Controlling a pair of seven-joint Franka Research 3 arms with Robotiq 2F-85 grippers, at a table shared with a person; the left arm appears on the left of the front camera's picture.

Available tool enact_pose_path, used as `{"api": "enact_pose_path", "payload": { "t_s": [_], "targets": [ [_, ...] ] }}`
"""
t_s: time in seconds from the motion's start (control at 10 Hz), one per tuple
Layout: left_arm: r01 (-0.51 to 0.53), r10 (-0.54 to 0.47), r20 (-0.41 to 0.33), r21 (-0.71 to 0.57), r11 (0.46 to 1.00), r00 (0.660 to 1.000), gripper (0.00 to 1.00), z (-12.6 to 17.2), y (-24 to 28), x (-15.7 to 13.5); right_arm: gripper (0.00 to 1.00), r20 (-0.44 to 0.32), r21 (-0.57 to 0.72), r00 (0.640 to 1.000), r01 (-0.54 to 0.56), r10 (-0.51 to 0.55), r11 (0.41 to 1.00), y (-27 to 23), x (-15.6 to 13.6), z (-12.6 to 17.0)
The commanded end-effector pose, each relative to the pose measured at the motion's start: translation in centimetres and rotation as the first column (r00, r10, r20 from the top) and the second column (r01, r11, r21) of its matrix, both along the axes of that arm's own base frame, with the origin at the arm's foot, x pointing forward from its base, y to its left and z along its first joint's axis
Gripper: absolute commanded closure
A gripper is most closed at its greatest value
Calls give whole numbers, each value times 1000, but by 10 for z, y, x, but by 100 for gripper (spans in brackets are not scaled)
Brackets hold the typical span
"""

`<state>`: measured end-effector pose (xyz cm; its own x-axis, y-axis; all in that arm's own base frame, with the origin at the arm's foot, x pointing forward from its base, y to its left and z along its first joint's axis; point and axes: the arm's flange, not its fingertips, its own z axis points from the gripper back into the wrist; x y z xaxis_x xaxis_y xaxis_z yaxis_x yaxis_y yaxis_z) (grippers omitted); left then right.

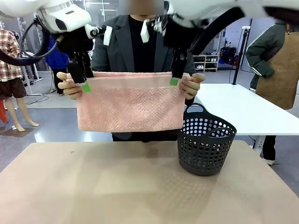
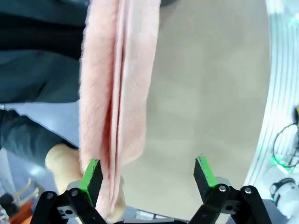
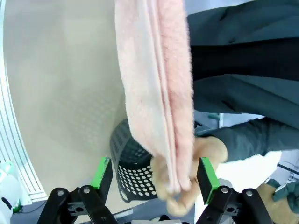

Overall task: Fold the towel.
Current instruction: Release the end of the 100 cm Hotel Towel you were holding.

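While a person [image 1: 119, 46] holds the towel [image 1: 128, 107], left gripper [image 2: 147, 170] and right gripper [image 3: 154, 171] gape wide astride it.

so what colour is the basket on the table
The basket is dark grey; front view shows it best.

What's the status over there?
Both open: left gripper, right gripper, at top corners of towel. Folded, hanging from person's hands. Dark basket on table below.

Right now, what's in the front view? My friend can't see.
A person holds a folded pink towel up by its top corners, left pincer and right pincer open beside them. A dark basket sits on the table.
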<state>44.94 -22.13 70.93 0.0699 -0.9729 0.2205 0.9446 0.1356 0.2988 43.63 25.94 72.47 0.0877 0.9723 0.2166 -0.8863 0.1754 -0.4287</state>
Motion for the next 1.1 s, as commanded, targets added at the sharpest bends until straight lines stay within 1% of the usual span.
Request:
{"api": "enact_pose_path", "payload": {
  "t_s": [0.0,0.1,0.2,0.3,0.4,0.5,0.6,0.7,0.8,0.9,1.0],
  "targets": [
    [-199,205,76,-79,977,976,0,27,36,-17,0,38,81,995,84,-88,993,-38,-22,18],
    [-249,267,112,-153,956,957,0,45,59,-34,0,71,140,986,140,-151,980,-60,-38,30],
    [-317,345,127,-200,927,930,0,52,85,-51,0,64,217,974,201,-219,955,-82,-55,31],
    [-347,388,125,-260,901,913,0,49,112,-69,0,78,247,956,257,-283,934,-105,-73,26],
    [-380,432,106,-325,866,895,0,52,147,-90,0,78,308,944,282,-320,909,-138,-95,20],
    [-408,485,130,-381,829,865,0,59,172,-113,0,101,370,913,333,-394,867,-161,-119,21],
    [-414,508,139,-420,807,850,0,56,189,-131,0,87,410,890,378,-448,830,-171,-141,13],
    [-443,543,117,-451,775,832,0,44,202,-141,0,57,433,855,444,-516,784,-179,-154,-1],
    [-476,561,79,-440,761,824,0,30,212,-149,0,-1,457,839,484,-544,746,-187,-167,-16],
    [-483,563,67,-436,759,824,0,20,218,-150,0,-37,490,820,514,-572,705,-194,-172,-27],
    [-482,572,66,-464,743,818,0,17,221,-149,0,-46,512,800,533,-598,674,-194,-175,-35]
  ]
}}
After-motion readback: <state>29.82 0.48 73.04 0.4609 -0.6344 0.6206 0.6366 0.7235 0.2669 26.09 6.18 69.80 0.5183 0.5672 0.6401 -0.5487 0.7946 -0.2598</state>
